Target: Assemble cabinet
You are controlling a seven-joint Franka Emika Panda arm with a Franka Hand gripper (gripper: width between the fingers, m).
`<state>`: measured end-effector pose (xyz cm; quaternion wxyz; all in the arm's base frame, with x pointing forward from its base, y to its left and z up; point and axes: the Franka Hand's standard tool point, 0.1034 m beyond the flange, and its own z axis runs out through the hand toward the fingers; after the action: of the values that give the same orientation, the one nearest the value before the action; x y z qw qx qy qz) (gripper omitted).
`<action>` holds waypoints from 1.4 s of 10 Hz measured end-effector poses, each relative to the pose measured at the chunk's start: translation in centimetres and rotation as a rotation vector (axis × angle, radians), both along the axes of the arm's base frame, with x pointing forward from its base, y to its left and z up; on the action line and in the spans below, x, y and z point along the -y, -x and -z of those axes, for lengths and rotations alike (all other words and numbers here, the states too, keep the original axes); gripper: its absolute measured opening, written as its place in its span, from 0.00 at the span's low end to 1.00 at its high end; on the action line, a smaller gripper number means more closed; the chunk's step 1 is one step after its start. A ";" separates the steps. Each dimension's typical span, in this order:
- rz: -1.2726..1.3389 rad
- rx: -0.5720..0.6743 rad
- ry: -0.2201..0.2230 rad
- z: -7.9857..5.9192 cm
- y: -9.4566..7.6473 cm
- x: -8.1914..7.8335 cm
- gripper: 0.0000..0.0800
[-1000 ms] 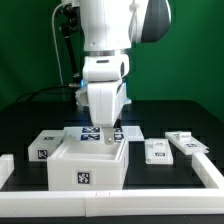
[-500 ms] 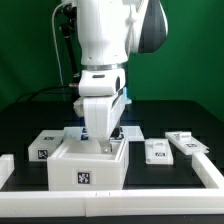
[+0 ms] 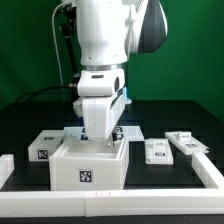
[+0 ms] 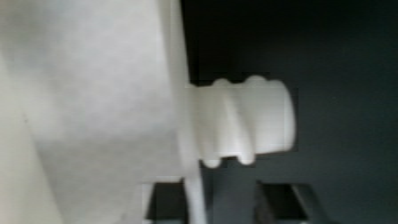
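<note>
The white boxy cabinet body (image 3: 88, 165) stands on the black table, a tag on the face turned to the camera. My gripper (image 3: 110, 141) points down at the top of its far wall, near the corner on the exterior view's right. In the wrist view my gripper (image 4: 226, 206) is open: one finger (image 4: 166, 203) lies against the body's white wall (image 4: 89, 110), the other (image 4: 285, 203) stands apart over dark space. A ribbed white peg (image 4: 244, 120) sticks out of that wall beyond the fingers. Nothing is held.
A small tagged white panel (image 3: 42, 146) lies to the exterior view's left of the body. Two more panels (image 3: 157, 150) (image 3: 185, 143) lie to its right. The marker board (image 3: 128, 131) lies behind the body. A white rail (image 3: 150, 194) borders the table front.
The arm has turned and come down closer to the body's wall in the first half second. Since then it has barely moved. The body has shifted slightly to the exterior view's right; the other parts on the table have not moved.
</note>
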<state>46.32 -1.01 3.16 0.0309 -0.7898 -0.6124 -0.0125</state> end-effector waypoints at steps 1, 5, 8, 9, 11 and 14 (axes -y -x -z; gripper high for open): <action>0.000 0.000 0.000 0.0 0.0 0.0 0.10; 0.003 0.000 0.000 0.0 0.0 0.1 0.04; -0.011 0.000 0.001 0.0 0.0 0.1 0.04; -0.099 0.006 0.006 -0.1 -0.2 0.2 0.04; -0.198 0.011 0.020 -0.1 -0.3 -0.1 0.04; -0.279 0.022 0.042 0.0 -0.4 -0.8 0.04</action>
<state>46.72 -0.24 3.17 0.0088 -0.6974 -0.7166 -0.0040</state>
